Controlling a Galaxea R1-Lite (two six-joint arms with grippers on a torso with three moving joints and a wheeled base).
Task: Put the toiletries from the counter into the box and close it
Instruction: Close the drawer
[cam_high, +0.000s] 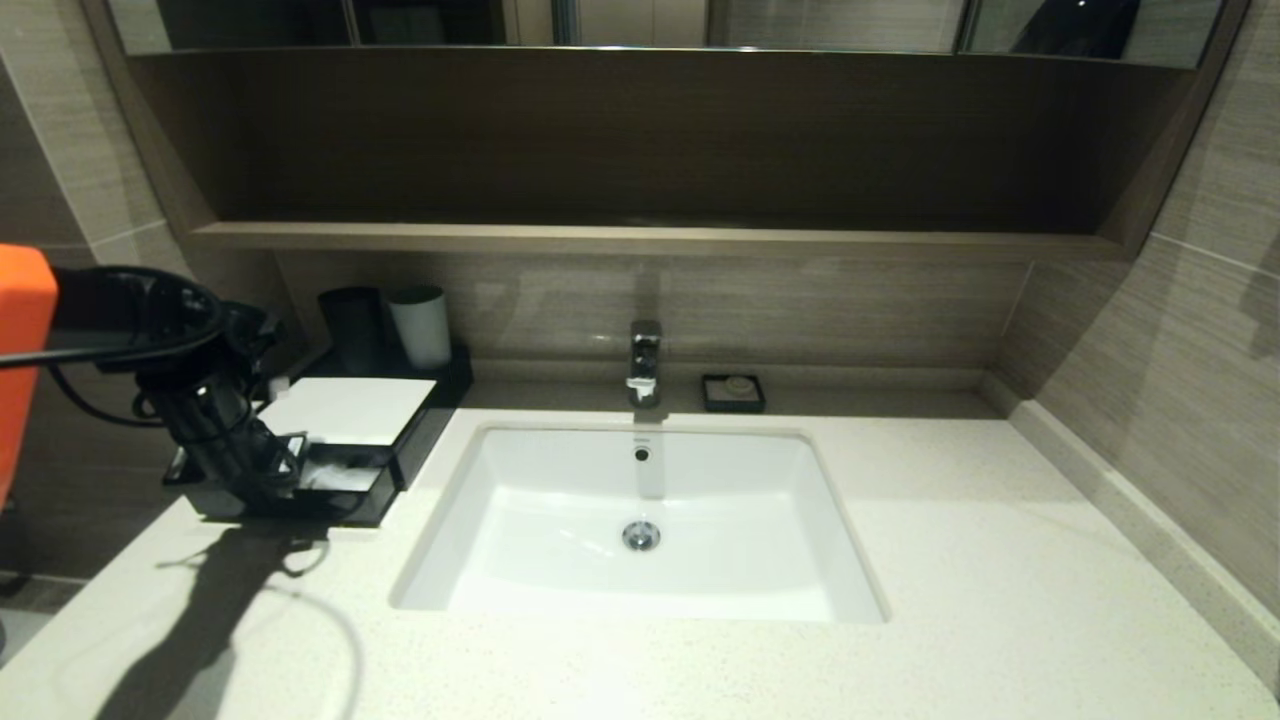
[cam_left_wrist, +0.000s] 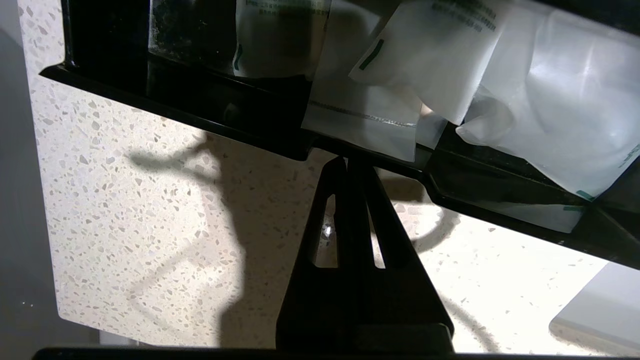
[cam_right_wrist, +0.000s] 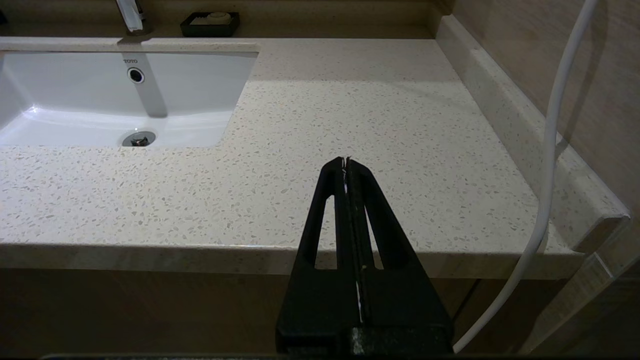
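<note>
Now the left gripper (cam_left_wrist: 348, 161) has its fingers pressed together, holding nothing, tips right at the front lip of the drawer (cam_left_wrist: 210, 117) of the box (cam_high: 350, 410). The drawer stands pulled out toward the counter's front edge, and the toiletries (cam_left_wrist: 450, 65) lie inside it as whitish plastic packets, one corner hanging over the lip just beside the fingertips. Key relation: the drawer front sits directly ahead of the closed tips, and the box body lies behind it toward the wall, so the closing push likely runs straight back along the drawer's slide axis. The overhanging packet edge could snag, by judgement. Left arm is the near one, at the counter's (cam_high: 950, 520) left end. Right gripper (cam_right_wrist: 346, 161) is parked off the counter's front right edge, fingers together, empty, far from the box.
</note>
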